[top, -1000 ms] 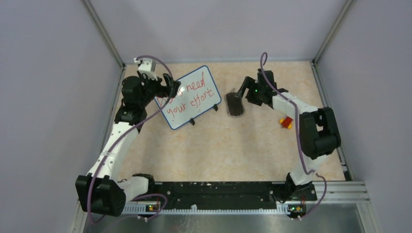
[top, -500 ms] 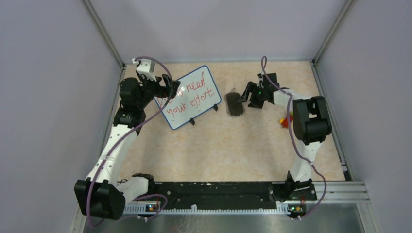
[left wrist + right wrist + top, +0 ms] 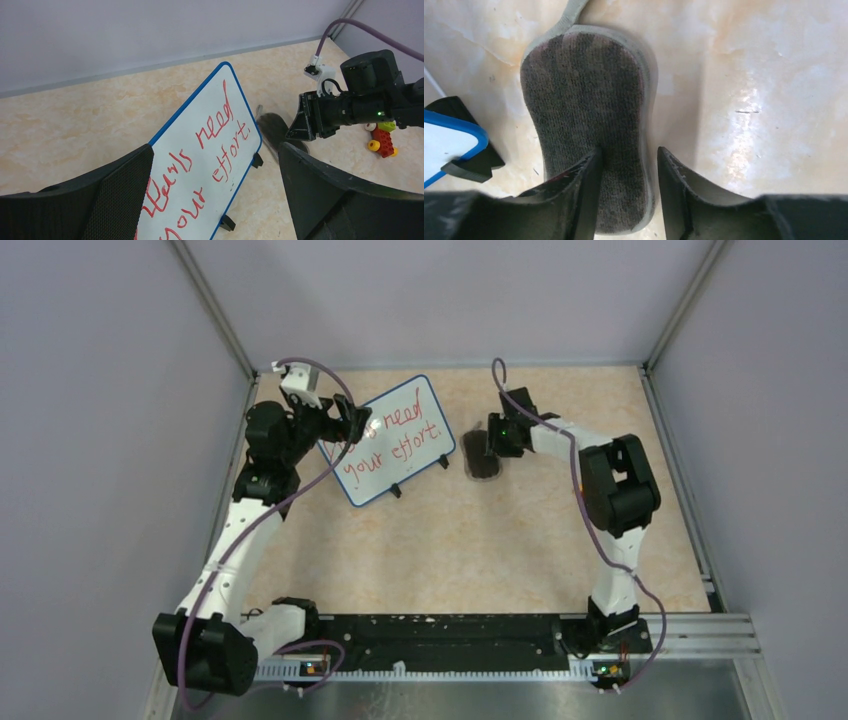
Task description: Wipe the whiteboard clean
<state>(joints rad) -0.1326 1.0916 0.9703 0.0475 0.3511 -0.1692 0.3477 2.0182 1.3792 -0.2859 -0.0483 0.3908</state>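
Note:
The whiteboard has a blue rim and red handwriting; it stands tilted on black feet at the back left. It also shows in the left wrist view, and one corner shows in the right wrist view. My left gripper is open at the board's left end, and its wide-apart fingers are high above the table. The dark grey oval eraser pad lies flat to the right of the board. My right gripper is closing, low over the pad, one finger above the pad, the other just past its right rim.
Small red and yellow toy bricks lie on the table beneath the right arm. Grey walls with metal corner posts enclose the tan table. The arm bases sit on a black rail at the near edge.
My right gripper has swung left from beside the eraser pad to directly over it and come down close. The left arm and the whiteboard have not moved.

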